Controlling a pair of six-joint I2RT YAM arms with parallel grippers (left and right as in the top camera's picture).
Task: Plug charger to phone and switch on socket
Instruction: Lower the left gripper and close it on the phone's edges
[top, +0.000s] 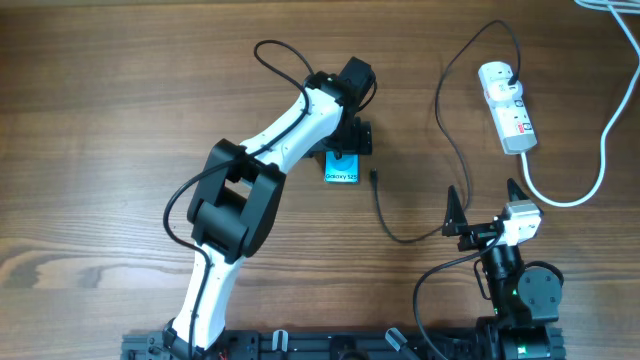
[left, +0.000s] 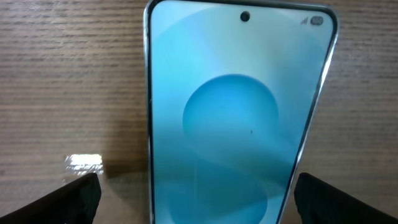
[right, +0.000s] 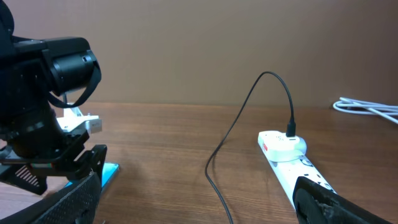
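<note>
Phone: flat near the middle of the wooden desk; bright cyan screen, pale rim, dark lettering at the end nearest the robot, and a small camera dot at one end in the left wrist view.
Left hand: over the phone, fingers apart on either side of it; I cannot tell whether they touch it.
Connector tip: on the desk just right of the phone, not touching it.
Charger: thin black cable looping to a black plug seated in the socket.
Right hand: fingers spread wide, holding nothing.
Socket: short white strip with red marks at the far right, with a thick white cord.
</note>
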